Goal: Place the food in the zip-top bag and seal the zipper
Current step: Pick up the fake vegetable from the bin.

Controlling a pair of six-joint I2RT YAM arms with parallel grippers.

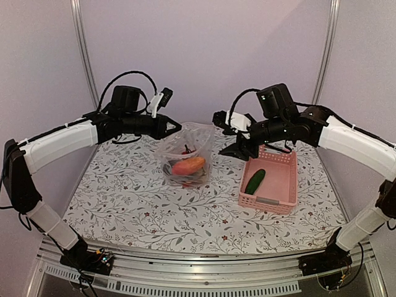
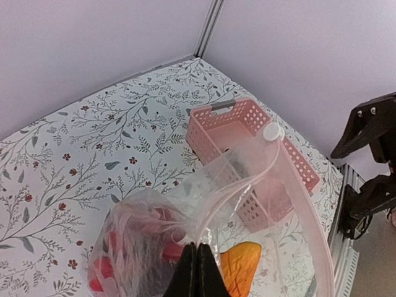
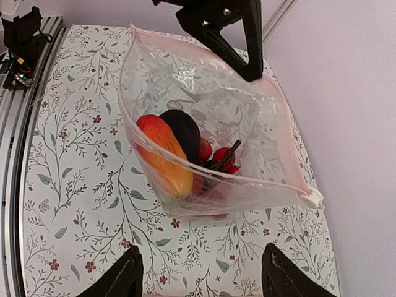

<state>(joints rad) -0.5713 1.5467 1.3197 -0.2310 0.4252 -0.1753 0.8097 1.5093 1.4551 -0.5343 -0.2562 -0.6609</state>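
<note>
The clear zip-top bag (image 1: 185,154) stands on the table with its mouth wide open. In it lie food items: a red-orange mango (image 3: 164,154), a dark eggplant (image 3: 182,127) and a cluster of red fruits (image 3: 216,154). My left gripper (image 2: 198,247) is shut on the bag's top edge and holds it up. The zipper (image 3: 235,176) is unsealed, with its white slider (image 3: 312,199) at one end. My right gripper (image 3: 202,272) is open and holds nothing, hovering just right of the bag (image 3: 204,105). A green cucumber (image 1: 254,181) lies in the pink basket (image 1: 267,201).
The pink slotted basket (image 2: 247,114) sits right of the bag, under my right arm. A floral cloth (image 1: 124,198) covers the table. Walls close in at the back and both sides. The table's metal front rail (image 1: 204,272) runs between the arm bases.
</note>
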